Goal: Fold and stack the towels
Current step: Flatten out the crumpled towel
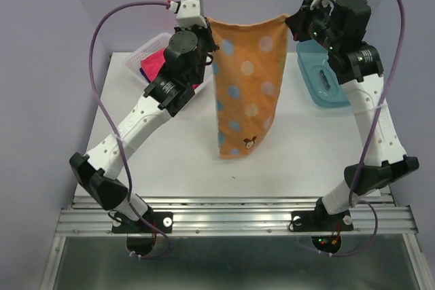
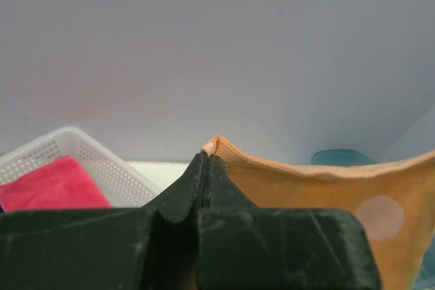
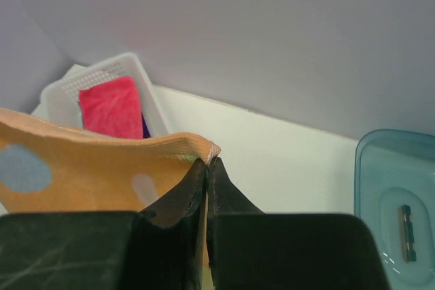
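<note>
Two robot arms hold one orange towel (image 1: 246, 86) aloft by its top corners above a white surface (image 1: 170, 147).

Down and to the left of the left hand (image 1: 206, 24), one white mesh basket (image 1: 139, 56) sits on the surface. It holds one pink-red towel (image 1: 153, 66), lying flat, with a sliver of one dark purple towel (image 3: 145, 127) showing at its edge. That makes three towels in view.

The left hand is clamped on the orange towel's upper left corner, its two fingers pressed together with a nub of hem poking out above the tips.

From there the top edge runs across to the right hand (image 1: 291, 20), sagging slightly between the two hands. The cloth hangs down from both, narrowing toward its lower end. It is dotted with pastel blue and pale spots and bears one small cartoon print (image 1: 249, 143) near its lower edge.

The right hand is pinched shut on the upper right corner in the same way.

Below the right hand, one teal plastic container (image 1: 325, 76) rests on the surface.
</note>
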Tool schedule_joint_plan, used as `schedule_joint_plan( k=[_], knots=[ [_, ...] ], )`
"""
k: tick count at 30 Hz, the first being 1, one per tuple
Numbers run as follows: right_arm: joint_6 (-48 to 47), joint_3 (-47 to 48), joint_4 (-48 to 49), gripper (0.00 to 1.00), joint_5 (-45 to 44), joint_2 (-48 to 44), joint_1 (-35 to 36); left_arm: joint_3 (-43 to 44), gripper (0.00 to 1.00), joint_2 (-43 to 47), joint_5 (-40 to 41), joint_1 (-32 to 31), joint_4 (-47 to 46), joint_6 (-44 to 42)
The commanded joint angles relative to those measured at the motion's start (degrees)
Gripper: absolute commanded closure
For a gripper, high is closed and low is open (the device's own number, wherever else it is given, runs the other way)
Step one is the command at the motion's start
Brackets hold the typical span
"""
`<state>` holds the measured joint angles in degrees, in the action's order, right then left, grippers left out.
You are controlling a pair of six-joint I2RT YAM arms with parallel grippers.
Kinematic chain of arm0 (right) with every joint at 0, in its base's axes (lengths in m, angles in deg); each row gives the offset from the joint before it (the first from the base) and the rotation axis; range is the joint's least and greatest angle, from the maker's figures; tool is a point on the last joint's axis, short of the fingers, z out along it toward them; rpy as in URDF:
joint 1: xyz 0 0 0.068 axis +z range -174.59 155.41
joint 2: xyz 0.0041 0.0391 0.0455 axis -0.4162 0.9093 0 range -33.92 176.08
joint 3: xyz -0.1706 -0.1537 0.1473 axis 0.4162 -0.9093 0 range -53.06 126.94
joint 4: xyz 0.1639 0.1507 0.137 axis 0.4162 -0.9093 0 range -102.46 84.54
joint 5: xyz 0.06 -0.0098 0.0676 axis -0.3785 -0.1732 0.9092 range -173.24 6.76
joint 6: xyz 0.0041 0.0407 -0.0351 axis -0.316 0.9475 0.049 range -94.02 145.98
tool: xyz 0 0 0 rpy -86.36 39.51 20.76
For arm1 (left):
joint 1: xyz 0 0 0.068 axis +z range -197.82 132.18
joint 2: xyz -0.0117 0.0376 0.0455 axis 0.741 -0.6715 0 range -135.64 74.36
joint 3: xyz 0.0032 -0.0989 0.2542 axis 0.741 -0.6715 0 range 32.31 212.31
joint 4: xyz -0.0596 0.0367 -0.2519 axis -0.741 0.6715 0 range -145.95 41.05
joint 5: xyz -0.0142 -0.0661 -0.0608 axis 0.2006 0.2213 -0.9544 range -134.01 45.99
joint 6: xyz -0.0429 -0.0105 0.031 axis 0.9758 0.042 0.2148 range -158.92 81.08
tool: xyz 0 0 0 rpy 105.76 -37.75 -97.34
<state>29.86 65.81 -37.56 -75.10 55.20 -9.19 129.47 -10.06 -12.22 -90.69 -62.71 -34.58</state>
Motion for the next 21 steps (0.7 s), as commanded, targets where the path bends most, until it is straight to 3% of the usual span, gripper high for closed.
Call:
schedule_joint_plan(
  k=[1, 6, 11, 17, 21],
  knots=[
    [-3.35, 6.01, 2.39, 0.99, -9.27, 2.89, -0.37, 7.85, 1.00, -2.23, -2.78, 3.49, -1.94, -0.20],
    [-4.15, 9.55, 0.63, 0.99, -8.42, 3.70, -0.37, 9.98, 1.00, -2.34, -6.38, 3.59, -2.37, 0.22],
    [-1.86, 3.66, 2.04, 0.99, -3.76, -4.46, -0.37, 1.13, 1.00, 5.22, -10.78, 3.50, -5.62, 3.30],
    [2.00, -10.21, 3.35, 0.99, 3.27, -16.07, -0.37, -10.74, 1.00, 17.44, -15.18, 1.48, -6.77, 7.08],
    [5.08, -19.45, 3.36, 0.99, 9.16, -25.90, -0.46, -17.96, 1.00, 25.95, -14.84, -3.43, -5.81, 9.01]
  ],
)
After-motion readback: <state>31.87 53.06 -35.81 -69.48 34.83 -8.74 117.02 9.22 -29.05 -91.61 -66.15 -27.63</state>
